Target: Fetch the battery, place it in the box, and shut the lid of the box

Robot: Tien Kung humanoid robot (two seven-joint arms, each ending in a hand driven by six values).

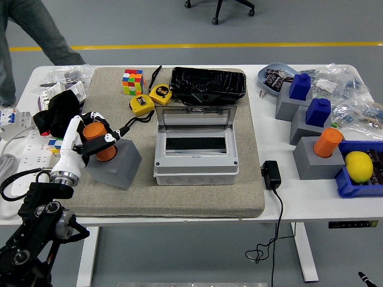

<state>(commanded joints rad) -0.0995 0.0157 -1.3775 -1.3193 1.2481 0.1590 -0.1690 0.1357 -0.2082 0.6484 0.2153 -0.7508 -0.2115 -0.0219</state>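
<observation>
My left hand (96,139) is shut on an orange cylindrical battery (100,141) and holds it tilted at the upper left edge of its grey holder block (118,165) on the beige mat. The grey box (195,156) stands in the middle of the mat, to the right of the hand. Its clear lid (196,117) is open and lies back on the far side. A second orange battery (327,142) stands in a grey holder at the right. Two blue batteries (300,86) (318,111) stand in grey holders behind it. The right arm is out of view.
A Rubik's cube (133,81), two yellow tape measures (160,94) and a black tray (207,84) lie behind the box. A black cloth (60,112) is left of my hand. A black adapter (271,174), a lemon (358,165) in a blue bin and plastic bags are at the right. A person's legs (24,30) show top left.
</observation>
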